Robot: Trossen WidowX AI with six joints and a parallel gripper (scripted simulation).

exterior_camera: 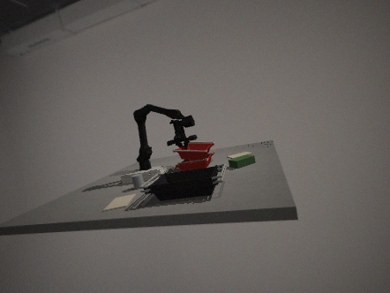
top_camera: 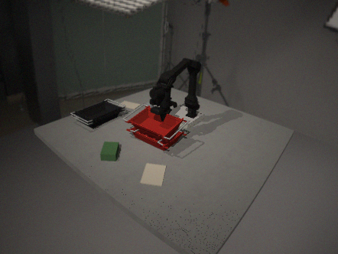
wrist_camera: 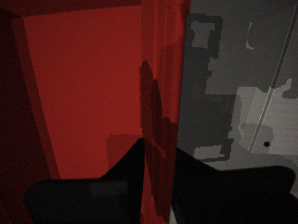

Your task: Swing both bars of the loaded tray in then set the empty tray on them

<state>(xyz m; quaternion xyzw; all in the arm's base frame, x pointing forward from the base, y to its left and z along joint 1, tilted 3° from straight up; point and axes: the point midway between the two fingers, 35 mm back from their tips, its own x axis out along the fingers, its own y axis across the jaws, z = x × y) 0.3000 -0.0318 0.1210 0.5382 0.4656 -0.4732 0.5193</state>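
The empty red tray point(top_camera: 151, 124) point(exterior_camera: 196, 155) point(wrist_camera: 90, 100) is directly over the loaded red tray point(top_camera: 164, 146) point(exterior_camera: 192, 166). Whether the two touch is too small to tell. My gripper point(top_camera: 163, 118) point(exterior_camera: 185, 146) point(wrist_camera: 150, 142) points down and is shut on the upper tray's wall on the side near the arm's base. One finger is inside that tray, the other outside. Thin pale wire bars show past both ends of the red trays in the top view; which tray each belongs to is hard to tell. The small blocks are hidden under the upper tray.
A black tray point(top_camera: 97, 113) point(exterior_camera: 185, 185) with pale wire bars stands off to one side. A green block point(top_camera: 109, 151) point(exterior_camera: 242, 161) and a cream pad point(top_camera: 154, 174) point(exterior_camera: 240, 155) lie on the other side. Another cream pad point(top_camera: 131, 105) point(exterior_camera: 120, 202) and a grey cylinder point(exterior_camera: 138, 181) are near the black tray.
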